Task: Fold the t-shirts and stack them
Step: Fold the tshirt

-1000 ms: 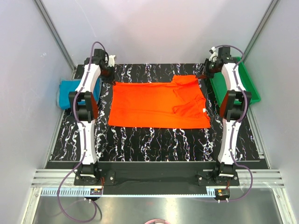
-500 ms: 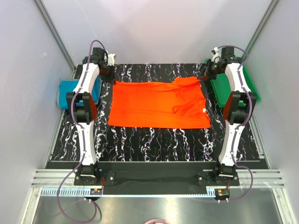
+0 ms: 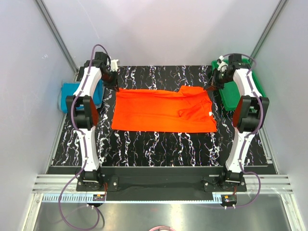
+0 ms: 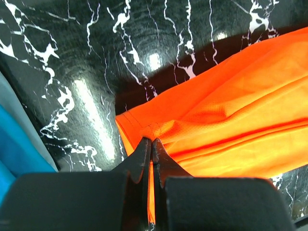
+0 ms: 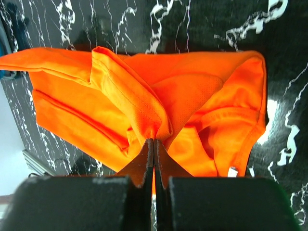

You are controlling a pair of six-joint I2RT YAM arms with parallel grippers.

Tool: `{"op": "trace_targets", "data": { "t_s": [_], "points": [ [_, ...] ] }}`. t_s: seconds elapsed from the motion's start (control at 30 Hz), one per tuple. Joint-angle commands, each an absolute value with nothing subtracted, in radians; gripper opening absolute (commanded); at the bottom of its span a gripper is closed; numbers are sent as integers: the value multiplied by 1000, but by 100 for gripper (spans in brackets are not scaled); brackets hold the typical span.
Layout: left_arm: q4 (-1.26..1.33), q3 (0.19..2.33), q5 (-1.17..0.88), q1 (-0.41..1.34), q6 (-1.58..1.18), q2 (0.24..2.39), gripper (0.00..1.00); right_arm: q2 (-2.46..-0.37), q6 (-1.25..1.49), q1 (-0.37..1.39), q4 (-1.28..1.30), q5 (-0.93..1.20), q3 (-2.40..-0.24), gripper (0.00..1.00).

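The orange-red t-shirt [image 3: 161, 110] lies spread across the black marbled table. My left gripper [image 3: 115, 86] is shut on its far left corner, and the wrist view shows the cloth [image 4: 216, 120] pinched between the fingertips [image 4: 142, 147]. My right gripper [image 3: 210, 87] is shut on its far right edge, where the cloth [image 5: 144, 96] bunches up into the jaws. Both held corners are lifted slightly off the table. The teal-blue t-shirt [image 3: 72, 96] lies bunched at the table's left edge, behind my left arm.
A green plastic tray [image 3: 255, 82] stands at the far right, partly behind my right arm. The black marbled table [image 3: 159, 144] has bare surface in front of the orange shirt. Grey walls close in on both sides.
Both grippers have pulled the shirt's far edge toward the near side, so its far edge now lies lower and the shirt looks shorter front to back.
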State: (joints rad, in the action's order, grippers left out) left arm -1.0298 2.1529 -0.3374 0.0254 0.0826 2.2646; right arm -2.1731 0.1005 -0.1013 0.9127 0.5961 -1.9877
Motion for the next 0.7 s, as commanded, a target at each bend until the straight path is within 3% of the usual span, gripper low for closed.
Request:
{"op": "trace_targets", "data": {
  "t_s": [0.0,0.67],
  "points": [
    [-1029,2134,-364,14,101,2192,0,-2091,74,-109,916,612,-1960,0],
    [-1042,2075,-350,6,112,2206,0,-2029,29,-109,911,592,-1781,0]
  ]
}}
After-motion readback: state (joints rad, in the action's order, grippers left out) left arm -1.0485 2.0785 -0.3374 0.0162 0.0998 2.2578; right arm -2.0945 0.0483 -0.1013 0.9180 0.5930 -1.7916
